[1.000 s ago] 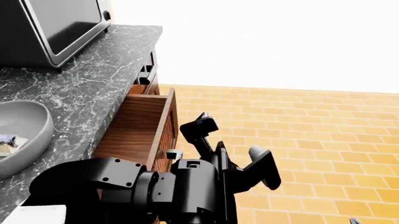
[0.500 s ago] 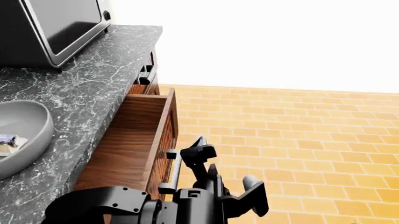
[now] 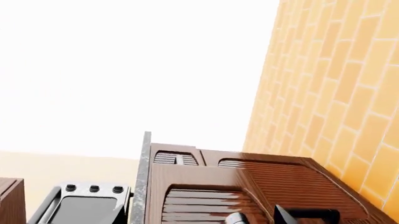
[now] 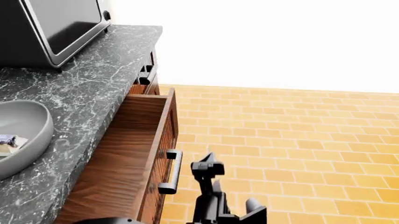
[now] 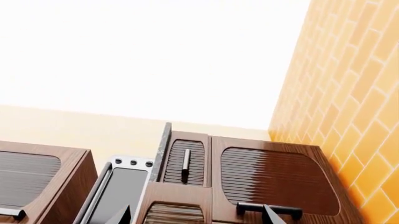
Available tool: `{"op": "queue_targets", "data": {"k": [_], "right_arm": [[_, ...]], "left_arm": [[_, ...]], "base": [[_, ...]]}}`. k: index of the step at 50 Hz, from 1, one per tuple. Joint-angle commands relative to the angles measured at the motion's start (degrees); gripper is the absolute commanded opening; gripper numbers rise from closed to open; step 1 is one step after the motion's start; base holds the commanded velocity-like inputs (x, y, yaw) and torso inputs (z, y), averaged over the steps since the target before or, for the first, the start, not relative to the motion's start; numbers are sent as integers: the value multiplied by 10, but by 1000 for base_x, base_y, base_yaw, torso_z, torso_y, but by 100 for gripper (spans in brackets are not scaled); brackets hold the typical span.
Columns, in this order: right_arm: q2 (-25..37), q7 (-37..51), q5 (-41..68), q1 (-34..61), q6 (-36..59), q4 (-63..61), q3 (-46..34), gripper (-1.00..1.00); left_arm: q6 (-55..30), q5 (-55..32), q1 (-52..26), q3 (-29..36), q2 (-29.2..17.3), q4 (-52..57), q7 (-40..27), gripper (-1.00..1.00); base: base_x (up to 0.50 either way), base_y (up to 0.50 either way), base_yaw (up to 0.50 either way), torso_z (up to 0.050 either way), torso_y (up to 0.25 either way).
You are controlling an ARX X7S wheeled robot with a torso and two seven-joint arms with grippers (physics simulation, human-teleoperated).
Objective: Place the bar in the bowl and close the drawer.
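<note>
Bar (image 4: 7, 140) sits in the bowl (image 4: 34, 122), that part's done; the drawer (image 4: 124, 158) gapes open, left gripper (image 4: 231, 191) beside its handle (image 4: 172, 171), fingers spread, holding nothing; right gripper's state I cannot tell

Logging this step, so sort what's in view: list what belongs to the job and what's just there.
Job:
bar, already in the bowl
bowl on the counter
drawer, still pulled open
left gripper, beside the drawer handle

Just there:
microwave
counter
tiled floor
</note>
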Motion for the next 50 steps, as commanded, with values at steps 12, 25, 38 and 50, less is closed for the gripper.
{"op": "queue_targets", "data": {"k": [12,25,38,50], "right_arm": [[-2,-1,2,-4,1,0,0,100],[-2,0,3,-3,4,0,-2,100],[-3,-4,3,-7,5,0,-1,100],[-2,-1,3,-5,6,0,-2,100]], "left_arm": [[-8,-92,-10,-5,0,-30,12,100],[-1,-141,-24,-3,0,-44,16,100],[15,-236,-42,1,0,-80,-9,100],[25,-267,-49,4,0,-125,-17,100]], "base": [[0,0,0,0,0],[0,0,0,0,0],[0,0,0,0,0],[0,0,0,0,0]]}}
